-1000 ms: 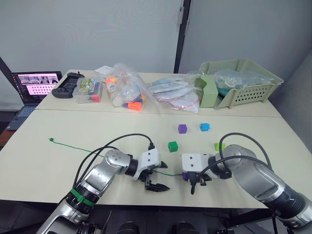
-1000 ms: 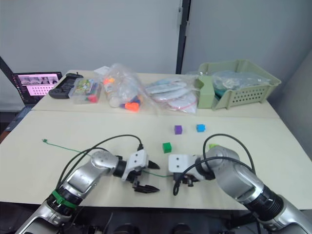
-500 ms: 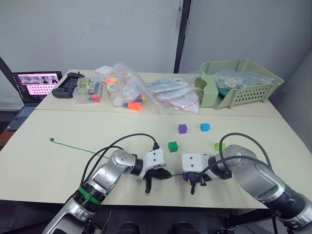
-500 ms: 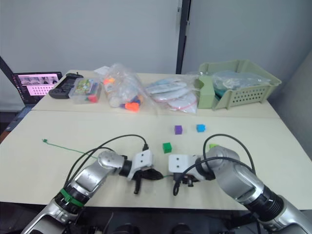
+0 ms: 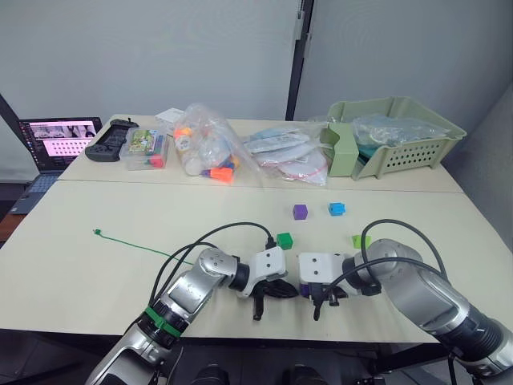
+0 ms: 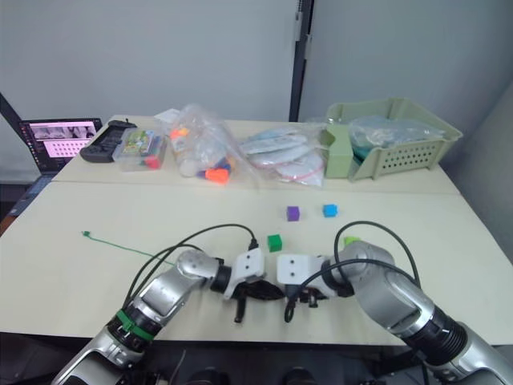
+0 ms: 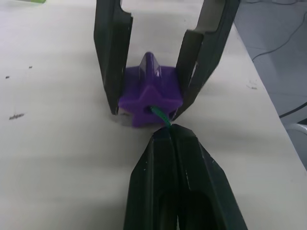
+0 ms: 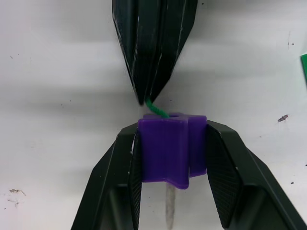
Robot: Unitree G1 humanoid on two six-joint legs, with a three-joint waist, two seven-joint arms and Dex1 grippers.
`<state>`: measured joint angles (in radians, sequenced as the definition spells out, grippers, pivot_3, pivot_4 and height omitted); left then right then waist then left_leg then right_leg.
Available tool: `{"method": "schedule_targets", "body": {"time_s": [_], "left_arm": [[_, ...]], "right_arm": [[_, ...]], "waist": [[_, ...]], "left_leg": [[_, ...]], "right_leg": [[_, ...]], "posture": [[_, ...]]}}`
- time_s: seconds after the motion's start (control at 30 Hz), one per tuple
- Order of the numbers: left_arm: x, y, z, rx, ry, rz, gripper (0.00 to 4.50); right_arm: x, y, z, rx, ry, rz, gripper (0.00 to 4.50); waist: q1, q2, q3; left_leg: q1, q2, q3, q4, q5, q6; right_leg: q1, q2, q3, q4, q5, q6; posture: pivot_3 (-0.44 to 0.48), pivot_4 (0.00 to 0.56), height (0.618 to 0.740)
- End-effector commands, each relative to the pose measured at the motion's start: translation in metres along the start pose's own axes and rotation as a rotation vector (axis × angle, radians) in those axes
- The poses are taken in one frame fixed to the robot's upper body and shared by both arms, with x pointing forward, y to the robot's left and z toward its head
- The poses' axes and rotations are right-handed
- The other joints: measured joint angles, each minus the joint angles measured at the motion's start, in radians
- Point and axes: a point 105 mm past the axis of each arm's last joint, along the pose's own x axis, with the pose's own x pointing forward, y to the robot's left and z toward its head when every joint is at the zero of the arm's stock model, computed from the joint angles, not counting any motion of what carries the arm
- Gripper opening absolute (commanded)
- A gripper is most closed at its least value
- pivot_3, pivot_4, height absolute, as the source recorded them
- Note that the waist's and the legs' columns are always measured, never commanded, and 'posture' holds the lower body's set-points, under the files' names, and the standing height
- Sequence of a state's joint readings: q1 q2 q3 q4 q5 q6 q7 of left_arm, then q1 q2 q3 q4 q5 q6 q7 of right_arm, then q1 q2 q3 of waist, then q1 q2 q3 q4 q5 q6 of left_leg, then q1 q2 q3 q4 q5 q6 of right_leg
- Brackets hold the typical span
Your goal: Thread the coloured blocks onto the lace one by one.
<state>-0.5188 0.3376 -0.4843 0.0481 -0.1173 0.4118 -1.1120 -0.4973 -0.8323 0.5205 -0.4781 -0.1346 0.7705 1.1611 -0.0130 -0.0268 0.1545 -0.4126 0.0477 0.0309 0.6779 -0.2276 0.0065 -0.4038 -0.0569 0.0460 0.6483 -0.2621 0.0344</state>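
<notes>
Two grippers meet at one purple block [image 8: 171,146] near the front edge of the table [image 5: 120,216], and I take that block as my landmark. My right gripper [image 8: 171,191] clamps it, one finger on each flank, bore facing the left gripper. My left gripper [image 7: 167,139] sits just beside the block with its fingers pressed together on the lace [image 7: 160,115]; a short green stub bridges the small gap and enters the block's hole. In the right wrist view a pale sliver shows beyond the block's far face; I judge it to be the stiff tip, though I cannot confirm it.

Behind the block, towards the basket [image 5: 417,144], lie four loose blocks: dark green [image 5: 284,241] nearest, lime green [image 5: 360,240], a second purple [image 5: 300,211] and blue [image 5: 336,208]. The lace's long tail runs away to the left of the block, ending in a knot [image 5: 96,233].

To do this step well, I judge the feed must stay in line with the bore, advanced in short pushes. The stub is short, which should limit buckling. The right grip should hold steady so the block does not twist.
</notes>
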Motion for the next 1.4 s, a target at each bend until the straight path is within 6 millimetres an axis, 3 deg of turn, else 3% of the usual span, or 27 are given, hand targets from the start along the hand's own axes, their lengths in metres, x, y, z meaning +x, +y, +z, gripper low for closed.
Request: {"method": "schedule_targets", "body": {"time_s": [0.03, 0.1, 0.37, 0.43, 0.57, 0.63, 0.67, 0.9, 1.13, 1.4], "left_arm": [[0.0, 0.004, 0.011, 0.048, -0.026, 0.011, 0.0], [-0.001, 0.006, 0.011, 0.036, -0.033, 0.022, 0.0], [-0.025, 0.009, 0.009, 0.011, -0.048, 0.055, 2.49], [-0.035, 0.012, 0.007, 0.009, -0.044, 0.069, 3.15], [-0.054, 0.019, 0.003, 0.022, -0.021, 0.104, 4.47], [-0.059, 0.019, 0.003, 0.041, -0.017, 0.093, 4.5], [-0.059, 0.019, 0.003, 0.049, -0.016, 0.086, 4.5], [-0.049, 0.022, 0.014, 0.11, -0.04, 0.029, 4.5], [-0.018, 0.015, 0.029, 0.169, -0.084, -0.057, 4.5], [0.013, 0.014, 0.031, 0.204, -0.06, -0.065, 4.5]], "right_arm": [[0.006, 0.005, -0.004, 0.031, 0.01, 0.026, 1.36], [0.006, 0.005, -0.005, 0.031, 0.011, 0.025, 1.36], [0.007, 0.005, -0.002, 0.039, -0.006, 0.027, 1.36], [0.005, 0.002, 0.0, 0.042, -0.015, 0.018, 2.38], [-0.002, -0.005, 0.002, 0.043, -0.028, -0.006, 3.67], [-0.01, -0.008, 0.005, 0.06, -0.052, -0.026, 4.38], [-0.014, -0.009, 0.006, 0.068, -0.062, -0.03, 4.45], [-0.039, -0.006, 0.005, 0.129, -0.096, -0.059, 4.45], [-0.066, 0.003, -0.015, 0.235, -0.051, -0.105, 4.45], [-0.069, 0.01, -0.027, 0.298, -0.014, -0.172, 4.45]], "waist": [[0.0, 0.0, 0.0], [0.0, 0.0, 0.0], [-0.003, 0.0, 0.0], [-0.002, 0.0, 0.0], [0.0, 0.0, 0.0], [0.001, 0.0, 0.0], [0.004, 0.0, 0.0], [0.024, 0.0, 0.001], [0.025, 0.0, 0.001], [0.019, 0.0, 0.001]], "left_leg": [[0.0, 0.0, 0.0, 0.0, 0.0, 0.0], [0.0, 0.0, 0.0, 0.0, 0.0, 0.0], [0.0, 0.0, 0.0, 0.0, 0.0, 0.0], [0.0, 0.0, 0.0, 0.0, 0.0, 0.0], [0.0, 0.0, 0.0, -0.001, 0.0, 0.0], [-0.002, 0.0, 0.0, -0.001, 0.0, 0.0], [-0.002, 0.0, 0.0, -0.001, 0.0, 0.0], [-0.004, -0.001, 0.0, 0.0, 0.0, 0.0], [-0.004, -0.001, 0.0, 0.0, 0.0, 0.0], [-0.004, -0.001, 0.0, 0.0, 0.0, 0.0]], "right_leg": [[0.0, 0.0, 0.0, 0.0, 0.0, 0.0], [0.0, 0.0, 0.0, 0.0, 0.0, 0.0], [0.0, 0.0, 0.0, 0.0, 0.0, 0.0], [0.0, 0.0, 0.0, 0.0, 0.0, 0.0], [-0.001, 0.0, 0.0, 0.0, 0.0, 0.0], [-0.002, 0.0, 0.0, 0.0, 0.0, 0.0], [-0.002, 0.0, 0.0, -0.001, 0.0, 0.0], [-0.002, -0.002, -0.001, -0.001, 0.0, 0.0], [-0.002, -0.002, -0.001, -0.001, 0.0, 0.0], [-0.002, -0.001, 0.0, -0.001, 0.0, 0.0]], "posture": [[0.0, 0.15, 0.732], [0.0, 0.15, 0.732], [0.0, 0.15, 0.732], [0.0, 0.15, 0.732], [0.0, 0.15, 0.732], [0.0, 0.15, 0.732], [0.0, 0.15, 0.732], [0.0, 0.15, 0.732], [0.0, 0.15, 0.732], [0.0, 0.15, 0.732]]}}
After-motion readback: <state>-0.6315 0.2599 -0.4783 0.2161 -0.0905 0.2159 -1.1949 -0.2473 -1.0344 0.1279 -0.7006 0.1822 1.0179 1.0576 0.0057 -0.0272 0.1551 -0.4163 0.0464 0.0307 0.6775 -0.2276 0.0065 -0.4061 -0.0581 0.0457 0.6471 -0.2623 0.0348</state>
